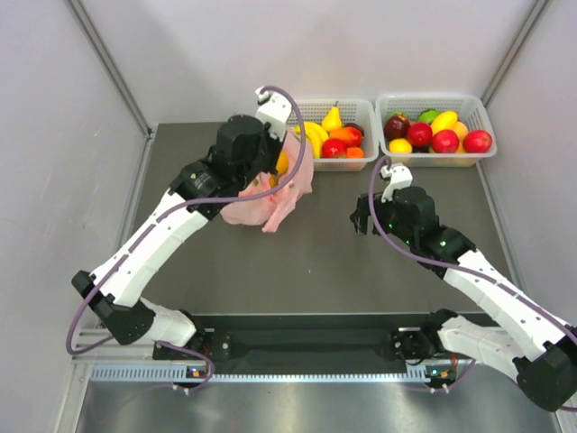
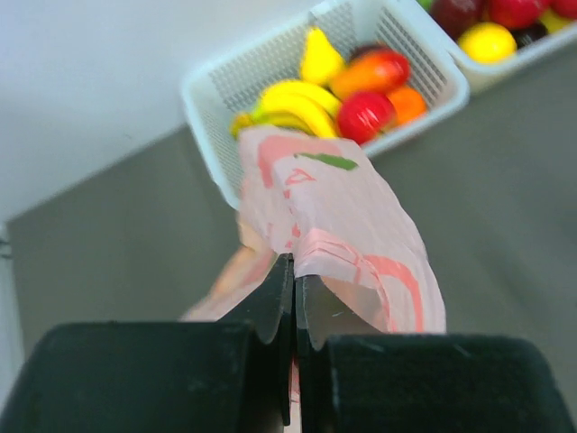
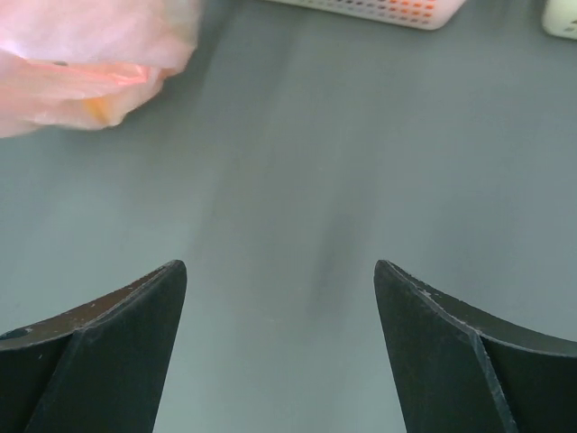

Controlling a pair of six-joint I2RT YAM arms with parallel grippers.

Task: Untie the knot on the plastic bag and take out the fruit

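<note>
The left gripper [image 2: 293,271] has its two black fingers pressed tight together on a fold of the thin, crinkly, see-through pink plastic bag [image 1: 270,200]. It holds the top of the bag up in the air, and the bottom of the bag hangs clear of the dark grey table [image 1: 343,262]. The bag is at the back of the table, left of the middle, right beside the near left corner of the left white plastic basket [image 1: 348,164]. A bit of orange-yellow fruit [image 1: 282,163] shows through the pink film next to the gripper. The right gripper [image 3: 279,266] hangs low over the bare table with its two fingers spread wide and nothing between them. It is to the right of the bag and apart from it. The left basket holds yellow bananas [image 2: 293,101], a yellow pear, a red apple and orange pieces. The right white plastic basket [image 1: 442,159] holds red, yellow and green toy fruits.
</note>
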